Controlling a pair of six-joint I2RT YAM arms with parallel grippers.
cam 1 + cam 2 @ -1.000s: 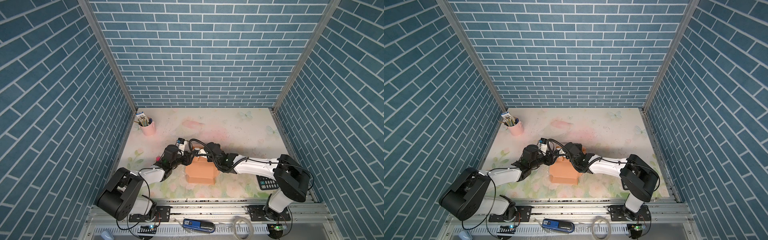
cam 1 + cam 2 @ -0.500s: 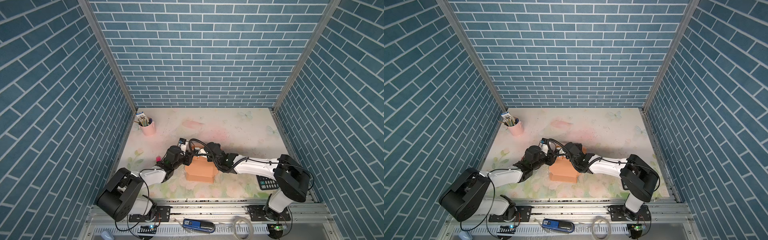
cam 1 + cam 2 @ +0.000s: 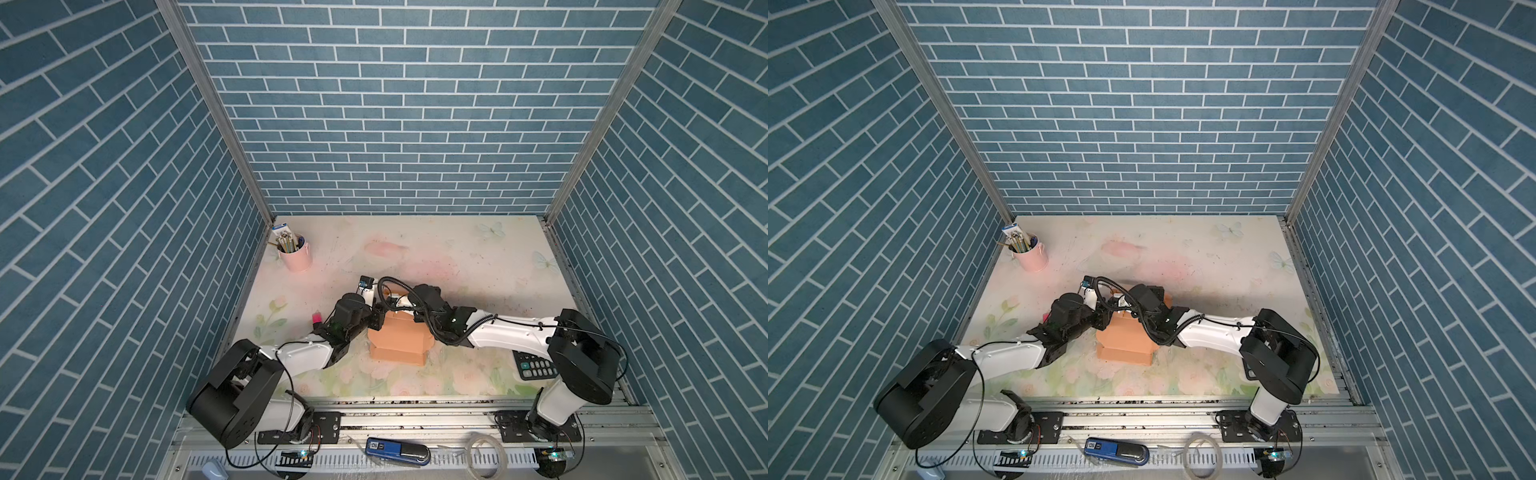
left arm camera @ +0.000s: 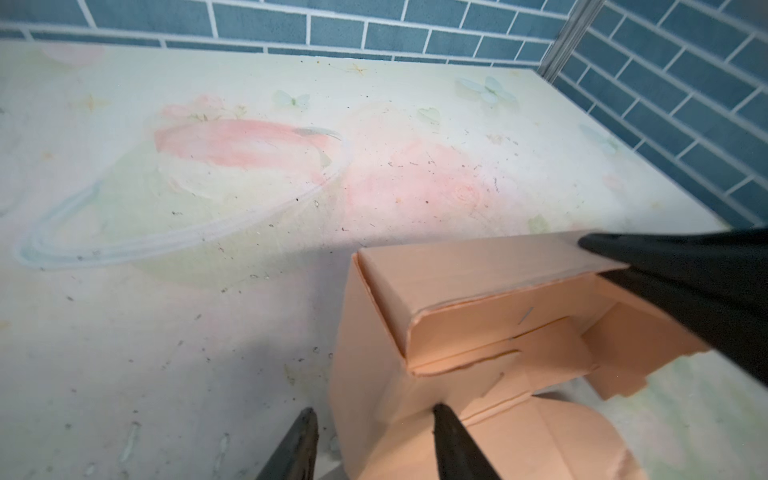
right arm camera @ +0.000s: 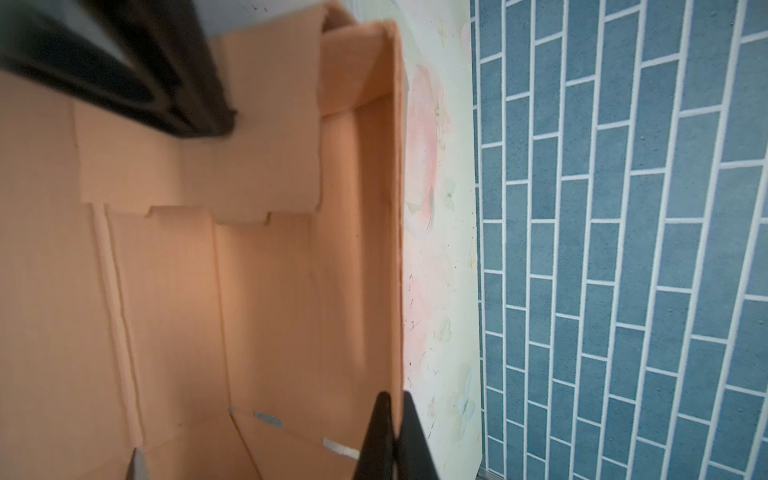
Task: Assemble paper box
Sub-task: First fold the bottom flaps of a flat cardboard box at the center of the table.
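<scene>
The peach-orange paper box [image 3: 401, 340] [image 3: 1125, 343] sits partly folded at mid table, walls raised and flaps loose. My left gripper [image 3: 376, 318] [image 4: 374, 413] is at its left end, open. Its jaws straddle a side wall [image 4: 365, 374], one fingertip [image 4: 307, 419] outside over the table, the other [image 4: 442, 415] against the cardboard inside. My right gripper [image 3: 397, 302] [image 5: 392, 401] is shut on the top edge of the box's far wall [image 5: 374, 249]. That grip also appears in the left wrist view, right fingers [image 4: 673, 266] on the wall.
A pink cup of pens [image 3: 297, 257] stands at the back left. A black calculator [image 3: 536, 368] lies partly under the right arm. A small pink-red thing [image 3: 317, 318] sits beside the left wrist. Blue brick walls close in three sides.
My left wrist has edged slightly right toward the box. The box and the right gripper stay about where they were.
</scene>
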